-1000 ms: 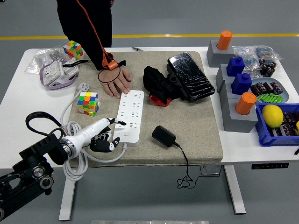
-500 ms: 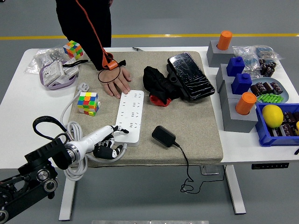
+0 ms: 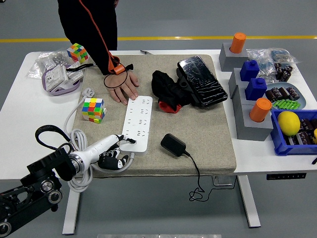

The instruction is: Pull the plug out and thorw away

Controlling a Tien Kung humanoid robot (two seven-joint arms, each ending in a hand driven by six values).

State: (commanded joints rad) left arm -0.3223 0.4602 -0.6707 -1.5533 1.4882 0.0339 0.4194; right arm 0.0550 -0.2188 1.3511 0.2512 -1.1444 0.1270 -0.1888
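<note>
White table (image 3: 20,111) carries a beige mat (image 3: 208,134) across its middle. On the mat, from big to small: a white power strip (image 3: 137,121) lying lengthwise toward the near edge, a black wrapped slab (image 3: 201,81) at the far right of the mat, a crumpled black cloth (image 3: 168,89) beside it, a colour cube (image 3: 93,109) left of the strip, and the black plug adapter (image 3: 173,144). The adapter lies flat on the mat, unplugged, just right of the strip's near end and apart from it; its thin black cord (image 3: 196,176) runs over the table's near edge and hangs in a loop below. A person stands at the far side; the person's hand (image 3: 124,88) is pressed palm-down at the strip's far end, an orange cable trailing down the dark sleeve. Robot's left arm enters from the lower left. The left hand (image 3: 113,151) sits at the near-left corner of the strip, white forefinger stretched onto the strip's near edge, the dark fingers curled underneath against the coiled white cable (image 3: 79,173); it holds nothing that I can make out. The adapter is to the right of this hand, near but not touching, with the strip's corner between them. Grey blocks with orange and blue pegs and a blue bin (image 3: 282,144) stand along the right side.
</note>
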